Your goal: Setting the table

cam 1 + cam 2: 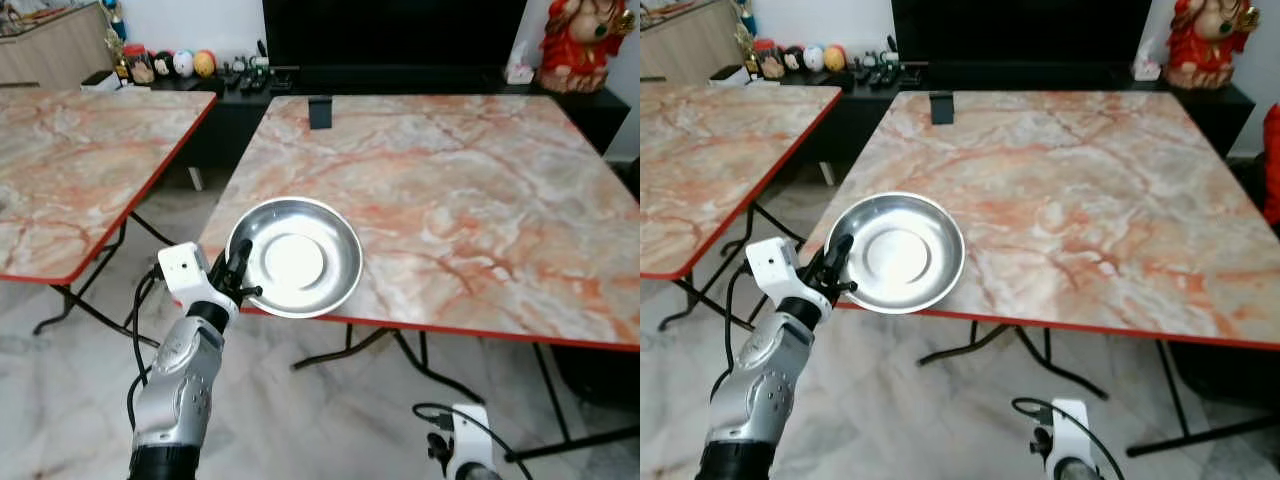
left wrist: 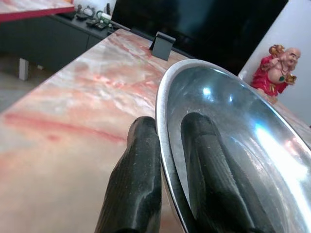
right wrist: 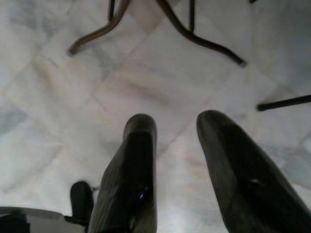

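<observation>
A shiny steel plate [image 1: 296, 258] is held up above the near left corner of the marble table [image 1: 450, 200], its rim hanging slightly past the red edge. My left gripper [image 1: 240, 268] is shut on the plate's near-left rim. In the left wrist view one black finger [image 2: 138, 179] is outside the rim and the other inside the steel plate [image 2: 233, 131]. My right gripper [image 3: 177, 141] hangs low beside me, open, pointing at the tiled floor, with nothing between its fingers.
A second marble table [image 1: 70, 170] stands to the left, with a gap of floor between the two. A small black stand [image 1: 320, 112] sits at the far edge of the table. Behind it are a dark TV cabinet [image 1: 400, 75] and a red figurine [image 1: 585, 40].
</observation>
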You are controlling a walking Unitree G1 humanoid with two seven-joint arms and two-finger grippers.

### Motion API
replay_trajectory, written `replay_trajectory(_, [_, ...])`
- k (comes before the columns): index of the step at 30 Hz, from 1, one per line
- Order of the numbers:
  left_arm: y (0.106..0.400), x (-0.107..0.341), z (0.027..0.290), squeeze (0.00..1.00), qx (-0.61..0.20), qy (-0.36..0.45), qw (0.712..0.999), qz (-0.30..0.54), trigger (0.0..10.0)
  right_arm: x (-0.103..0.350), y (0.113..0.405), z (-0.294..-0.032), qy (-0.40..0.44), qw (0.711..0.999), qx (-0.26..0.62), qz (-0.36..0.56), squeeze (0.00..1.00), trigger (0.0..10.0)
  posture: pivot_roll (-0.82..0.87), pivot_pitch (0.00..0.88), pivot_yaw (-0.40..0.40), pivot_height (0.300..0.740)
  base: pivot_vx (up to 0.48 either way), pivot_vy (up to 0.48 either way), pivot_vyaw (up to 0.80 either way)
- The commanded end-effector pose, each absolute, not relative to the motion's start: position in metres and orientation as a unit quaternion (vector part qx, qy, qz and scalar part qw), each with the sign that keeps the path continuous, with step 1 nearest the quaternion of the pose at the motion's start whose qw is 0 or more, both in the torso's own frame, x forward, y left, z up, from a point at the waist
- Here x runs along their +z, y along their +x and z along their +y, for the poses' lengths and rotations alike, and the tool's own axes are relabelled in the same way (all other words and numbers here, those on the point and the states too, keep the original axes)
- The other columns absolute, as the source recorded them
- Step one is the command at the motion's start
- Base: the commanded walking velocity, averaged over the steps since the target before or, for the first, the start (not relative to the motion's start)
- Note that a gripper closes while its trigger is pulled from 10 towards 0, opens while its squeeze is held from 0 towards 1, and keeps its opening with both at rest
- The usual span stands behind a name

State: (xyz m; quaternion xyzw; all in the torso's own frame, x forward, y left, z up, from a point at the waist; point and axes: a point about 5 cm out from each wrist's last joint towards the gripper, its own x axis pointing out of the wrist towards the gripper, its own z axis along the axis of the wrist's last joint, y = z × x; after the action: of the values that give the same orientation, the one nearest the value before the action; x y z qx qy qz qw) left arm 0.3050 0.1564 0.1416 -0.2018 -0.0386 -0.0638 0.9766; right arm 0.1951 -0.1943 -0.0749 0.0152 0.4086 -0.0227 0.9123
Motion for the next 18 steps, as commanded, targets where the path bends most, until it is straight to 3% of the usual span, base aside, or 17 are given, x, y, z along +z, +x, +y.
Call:
replay_trajectory(1, [0.3046, 0.1423, 0.1609, 0.0, -0.057, -0.198, 0.978, -0.041, 10.0, -0.0761, 0.1943, -0.1883, 0.021, 0.912, -0.018, 0.409, 0.0, 10.0, -0.06, 0.0, 0.022, 0.74, 0.0, -0.401, 0.0])
replay_trajectory(10, [0.3047, 0.1419, 0.1604, 0.0, -0.06, -0.195, 0.978, -0.04, 10.0, -0.0728, 0.1992, -0.1922, 0.017, 0.916, -0.021, 0.401, 0.0, 10.0, -0.07, 0.0, 0.021, 0.74, 0.0, -0.399, 0.0])
replay_trajectory(18, [0.3056, 0.141, 0.1656, 0.0, -0.065, -0.173, 0.982, -0.032, 10.0, -0.0727, 0.1999, -0.1903, 0.018, 0.916, -0.02, 0.4, 0.0, 10.0, -0.06, 0.0, 0.02, 0.74, 0.0, 0.0, 0.0])
